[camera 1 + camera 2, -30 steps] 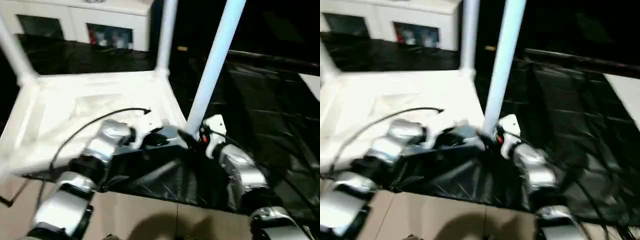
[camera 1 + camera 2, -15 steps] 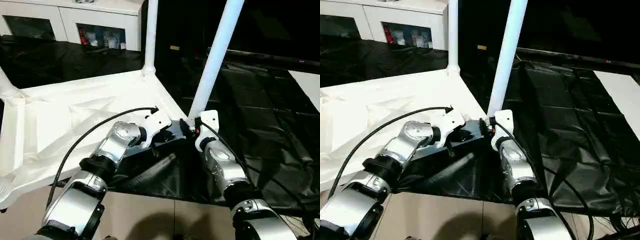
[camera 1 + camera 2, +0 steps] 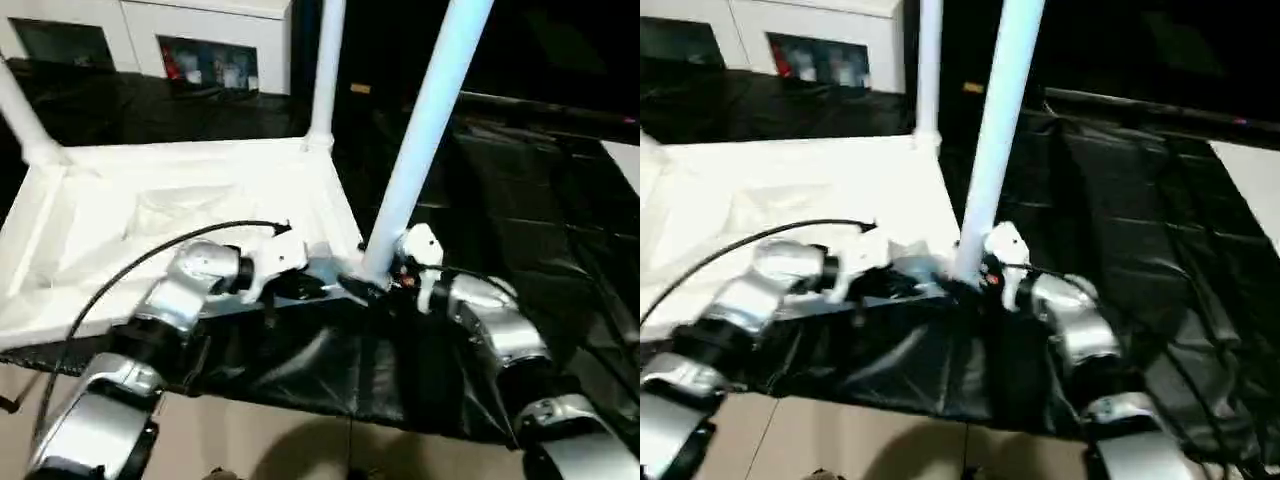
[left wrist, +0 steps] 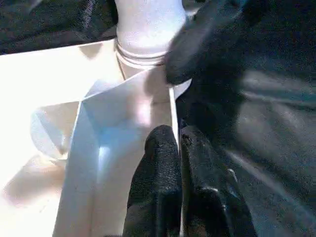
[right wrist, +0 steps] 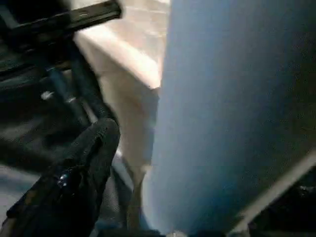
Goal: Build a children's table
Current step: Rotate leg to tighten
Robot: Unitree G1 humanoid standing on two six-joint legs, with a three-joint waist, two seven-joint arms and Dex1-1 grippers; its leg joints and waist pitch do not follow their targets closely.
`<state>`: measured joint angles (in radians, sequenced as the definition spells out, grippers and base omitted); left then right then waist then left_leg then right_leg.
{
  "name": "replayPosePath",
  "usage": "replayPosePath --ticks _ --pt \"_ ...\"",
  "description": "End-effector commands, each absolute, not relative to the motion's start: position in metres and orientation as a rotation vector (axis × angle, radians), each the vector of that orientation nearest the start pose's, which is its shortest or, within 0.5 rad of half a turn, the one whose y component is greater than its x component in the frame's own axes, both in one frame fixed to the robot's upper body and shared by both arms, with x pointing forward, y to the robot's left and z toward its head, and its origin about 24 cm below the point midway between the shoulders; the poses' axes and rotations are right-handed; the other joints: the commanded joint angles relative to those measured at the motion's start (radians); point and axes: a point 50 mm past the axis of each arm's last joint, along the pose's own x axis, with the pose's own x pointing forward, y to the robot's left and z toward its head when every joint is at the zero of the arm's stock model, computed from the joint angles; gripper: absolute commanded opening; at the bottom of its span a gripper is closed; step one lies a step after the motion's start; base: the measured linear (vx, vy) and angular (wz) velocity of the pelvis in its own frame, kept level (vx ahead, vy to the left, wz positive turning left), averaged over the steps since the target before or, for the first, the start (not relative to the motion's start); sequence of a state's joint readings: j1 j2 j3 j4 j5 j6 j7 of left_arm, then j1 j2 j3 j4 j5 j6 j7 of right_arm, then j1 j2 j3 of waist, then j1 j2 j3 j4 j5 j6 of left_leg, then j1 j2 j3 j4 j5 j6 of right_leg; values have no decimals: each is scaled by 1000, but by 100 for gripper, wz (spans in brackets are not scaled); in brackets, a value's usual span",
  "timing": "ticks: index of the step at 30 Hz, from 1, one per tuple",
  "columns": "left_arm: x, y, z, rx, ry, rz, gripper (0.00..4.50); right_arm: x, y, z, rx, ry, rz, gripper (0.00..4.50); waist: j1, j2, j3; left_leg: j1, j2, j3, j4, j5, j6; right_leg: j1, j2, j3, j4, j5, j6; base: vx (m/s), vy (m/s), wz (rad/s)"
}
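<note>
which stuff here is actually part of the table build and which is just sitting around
Part of the job:
- upturned white tabletop
- near tube leg, standing in the corner socket
- far tube leg
- tube leg at the left corner
- left gripper, shut on the tabletop's rim
- right gripper, at the near leg's foot

Just lying about:
- white cabinet with glass doors
- black sheet on the floor

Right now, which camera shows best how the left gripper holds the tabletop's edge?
Left wrist view: the left gripper pinches the tabletop wall. Left eye view shows it at the near corner, blurred; right wrist view shows the leg.
</note>
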<state>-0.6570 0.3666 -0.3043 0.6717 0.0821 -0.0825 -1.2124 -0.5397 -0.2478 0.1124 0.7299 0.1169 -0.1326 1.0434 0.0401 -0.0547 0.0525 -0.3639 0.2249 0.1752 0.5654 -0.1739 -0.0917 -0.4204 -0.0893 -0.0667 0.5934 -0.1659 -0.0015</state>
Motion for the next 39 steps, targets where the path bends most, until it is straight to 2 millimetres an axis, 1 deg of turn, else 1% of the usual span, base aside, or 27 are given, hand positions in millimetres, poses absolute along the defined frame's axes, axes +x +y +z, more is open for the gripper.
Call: replayPosePath --ticks 1,2,4,6,8,9,10,11,14,17,19,23,25,26,27,28,29,30,31,32,33,34,35,36,37,38,39 --pt "310 129 47 589 433 -1524 0 315 -132 38 -141 221 1205 349 5 2 -64 4 5 16 -51 -150 103 63 -38 38 -42 -53 -291 0 0 0" --pt "308 130 47 588 438 -1536 0 315 -133 39 -141 224 1215 349 7 5 -63 5 8 16 -52 -155 97 64 -38 37 -42 -61 -292 0 0 0" --pt "307 133 48 589 446 -1555 0 315 -134 40 -137 235 1240 313 12 6 -61 8 11 18 -54 -178 78 60 -37 37 -44 -104 -285 0 0 0" --pt "306 135 48 595 449 -1562 0 315 -134 40 -139 246 1253 307 13 4 -55 8 10 19 -56 -203 68 58 -35 37 -49 -146 -274 0 0 0" --pt "306 139 50 604 458 -1574 0 313 -134 39 -144 274 1290 295 15 9 -49 10 11 17 -60 -246 47 54 -38 38 -56 -214 -255 0 0 0" --pt "307 141 51 610 463 -1577 0 312 -133 38 -148 289 1316 282 15 7 -45 11 10 16 -64 -280 33 52 -37 39 -61 -263 -235 0 0 0" --pt "308 142 52 612 464 -1578 0 311 -133 38 -148 292 1323 274 16 6 -45 13 9 16 -64 -286 30 51 -36 40 -63 -272 -230 0 0 0" --pt "308 143 52 611 465 -1577 0 310 -134 38 -149 297 1334 265 16 10 -45 14 10 15 -65 -291 26 50 -37 41 -63 -278 -226 0 0 0" --pt "310 144 53 606 465 -1571 0 308 -133 37 -145 303 1345 253 15 10 -48 13 9 14 -64 -288 22 51 -36 41 -63 -271 -224 0 0 0" --pt "309 142 53 584 470 -1574 0 305 -133 34 -120 313 1348 250 16 10 -50 10 7 14 -63 -254 25 56 -33 40 -57 -214 -235 0 0 0" --pt "309 142 52 576 475 -1575 0 304 -131 33 -97 319 1351 249 15 14 -48 11 8 15 -64 -255 28 54 -32 39 -56 -196 -244 0 0 0" --pt "312 138 48 555 482 -1535 0 300 -129 27 -15 327 1312 248 18 19 -46 14 9 16 -65 -287 23 51 -33 39 -61 -225 -248 0 0 0" --pt "316 136 47 558 488 -1479 0 300 -128 22 11 327 1243 245 18 16 -42 16 8 14 -69 -324 14 49 -34 39 -69 -289 -231 0 0 0" --pt "319 133 47 559 486 -1440 0 301 -126 20 18 318 1191 245 14 12 -39 17 7 12 -72 -355 5 46 -36 38 -75 -357 -210 0 0 0" --pt "320 132 47 557 482 -1426 0 302 -125 18 19 314 1164 244 14 14 -37 26 5 9 -71 -391 -3 38 -40 38 -87 -440 -185 0 0 0" --pt "325 124 47 540 467 -1372 0 304 -121 13 24 302 1048 244 10 11 -36 27 5 8 -71 -401 -7 34 -40 40 -89 -464 -175 0 0 0" --pt "327 118 46 530 457 -1346 0 305 -116 11 29 293 982 243 11 12 -33 30 3 6 -72 -412 -20 29 -41 39 -97 -518 -150 0 0 0" --pt "328 114 46 525 451 -1333 0 305 -114 9 32 288 943 243 9 11 -33 31 1 3 -73 -422 -23 29 -42 36 -101 -552 -137 -57 -1 -1" --pt "329 105 44 510 448 -1305 0 307 -108 7 53 284 867 243 3 10 -33 27 0 -4 -75 -434 -26 32 -43 31 -106 -611 -107 -57 -1 -1" --pt "330 97 42 498 446 -1280 0 310 -103 5 72 278 795 243 -2 12 -32 27 -3 -7 -75 -444 -31 29 -44 27 -114 -658 -82 -61 8 -4" --pt "330 94 42 495 444 -1271 0 311 -101 5 77 274 769 242 -8 14 -30 32 -4 -11 -74 -468 -31 23 -43 21 -123 -688 -68 -58 19 -3" --pt "330 89 41 502 441 -1260 0 314 -98 5 91 272 713 242 -16 16 -31 30 -3 -15 -77 -486 -26 29 -43 14 -128 -686 -65 -58 19 -3" --pt "330 86 40 507 439 -1252 0 315 -95 5 102 271 674 242 -16 16 -31 30 -3 -15 -77 -486 -26 29 -43 14 -128 -686 -65 0 0 0" --pt "330 77 39 496 434 -1232 0 319 -89 6 118 268 600 242 -25 19 -30 24 -2 -20 -84 -503 -26 35 -43 7 -132 -671 -62 0 0 0" --pt "330 70 38 489 430 -1217 0 322 -83 7 133 268 546 242 -30 20 -29 27 -1 -20 -85 -519 -28 31 -43 5 -134 -668 -65 0 0 0" --pt "330 64 37 482 426 -1203 0 325 -76 8 148 269 504 242 -36 21 -29 33 -3 -24 -84 -548 -30 30 -41 -4 -140 -673 -62 0 0 0" --pt "331 60 37 482 423 -1194 0 327 -70 11 147 262 484 242 -45 23 -25 37 -4 -26 -85 -585 -29 28 -38 -11 -147 -677 -55 -44 50 -8"
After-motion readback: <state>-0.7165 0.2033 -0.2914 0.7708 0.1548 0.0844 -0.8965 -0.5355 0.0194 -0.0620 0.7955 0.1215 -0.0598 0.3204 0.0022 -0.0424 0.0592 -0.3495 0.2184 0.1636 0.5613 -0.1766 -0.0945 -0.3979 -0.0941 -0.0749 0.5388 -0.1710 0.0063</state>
